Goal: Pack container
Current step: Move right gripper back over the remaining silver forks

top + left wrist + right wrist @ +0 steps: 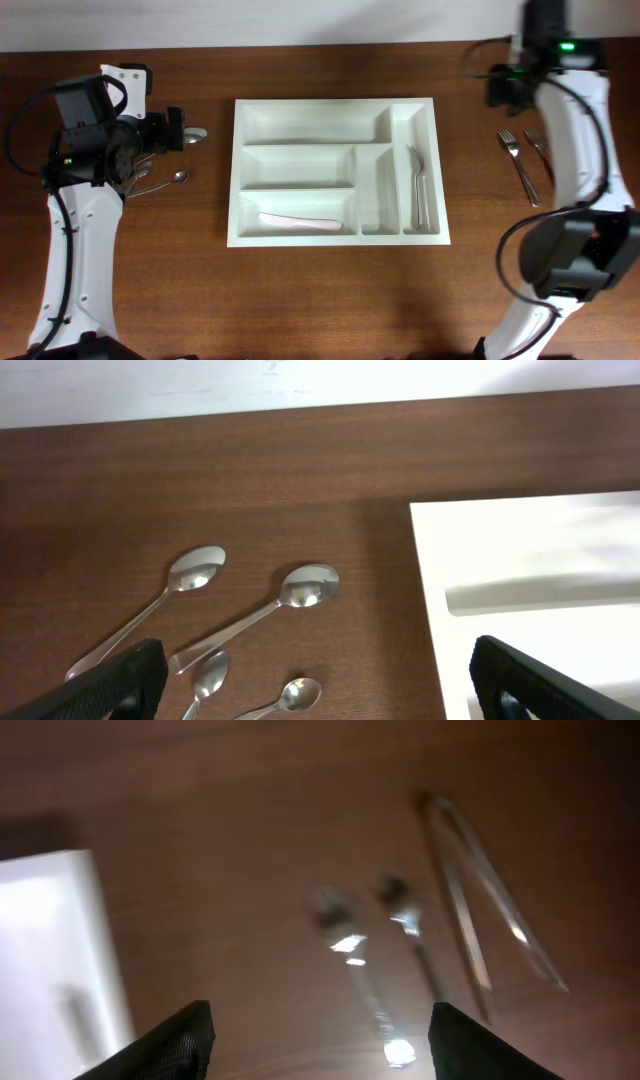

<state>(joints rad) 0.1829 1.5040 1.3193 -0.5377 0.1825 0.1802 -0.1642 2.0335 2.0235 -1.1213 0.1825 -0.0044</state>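
Overhead: container [300, 160] sits at table centre, long side left to right, well apart from both arms. Its rightmost narrow compartment holds one fork [418, 185], tines toward the far edge. Its nearest wide compartment holds a pale utensil [300, 220] lying lengthwise. The other three compartments are bare.

Left arm: rises from the near left corner, elbow bent, wrist turned toward the tray's left wall. Left gripper [315, 680] hangs over the table just left of the tray, fingers spread wide, nothing between them. Wrist view shows four spoons [305, 585] loose on the wood below, bowls toward the far edge, none touched.

Right arm: rises from the near right corner and reaches up along the right side, wrist near the table's far right edge. Right gripper [325, 1045] has its fingers parted, holding nothing. Wrist view is blurred: two forks [350, 945] on the wood, with two long thin metal pieces [480, 920] beside them, kind not readable. Tray corner shows at that view's left edge
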